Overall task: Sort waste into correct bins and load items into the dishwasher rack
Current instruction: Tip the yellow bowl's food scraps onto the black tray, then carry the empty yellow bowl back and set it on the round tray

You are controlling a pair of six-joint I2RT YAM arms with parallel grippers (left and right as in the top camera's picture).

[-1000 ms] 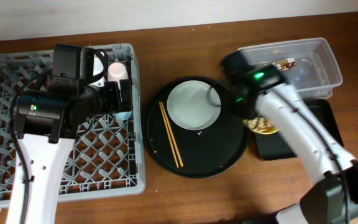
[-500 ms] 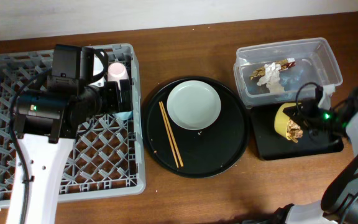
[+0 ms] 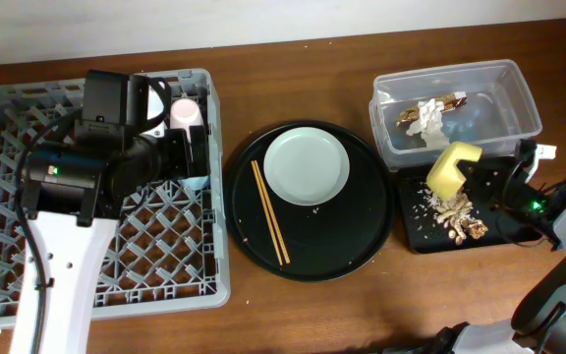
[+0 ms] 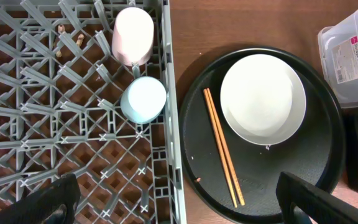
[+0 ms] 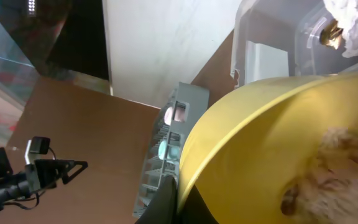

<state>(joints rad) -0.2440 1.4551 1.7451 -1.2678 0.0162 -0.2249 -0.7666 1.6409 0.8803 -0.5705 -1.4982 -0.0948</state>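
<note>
Overhead: The rack (image 3: 28,128) sits at the left of the desk (image 3: 293,315). The left claw (image 3: 193,155) hangs over its right edge, beside the pink cup (image 3: 186,113). On the round tray (image 3: 362,246) at centre lie the plate (image 3: 307,165) and, just left of it, the chopsticks (image 3: 270,211). At the right, the tub (image 3: 519,98) holds the napkin (image 3: 423,118) and wrapper (image 3: 450,99). The right claw (image 3: 487,182) holds the bowl (image 3: 452,169) tipped on edge over the black bin (image 3: 416,236). Scraps (image 3: 460,218) are heaped on the bin below the bowl.

Left wrist: The left claw's jaws are spread wide and empty, over the rack edge and round tray. The pink cup stands in the rack. The blue cup (image 4: 143,99) stands between pegs just below it.

Right wrist: The bowl fills the view, with some scraps clinging inside. One finger (image 5: 166,199) of the right claw presses at the bowl's rim, so the claw is clamped on the bowl. The tub, napkin and wrapper are behind.
</note>
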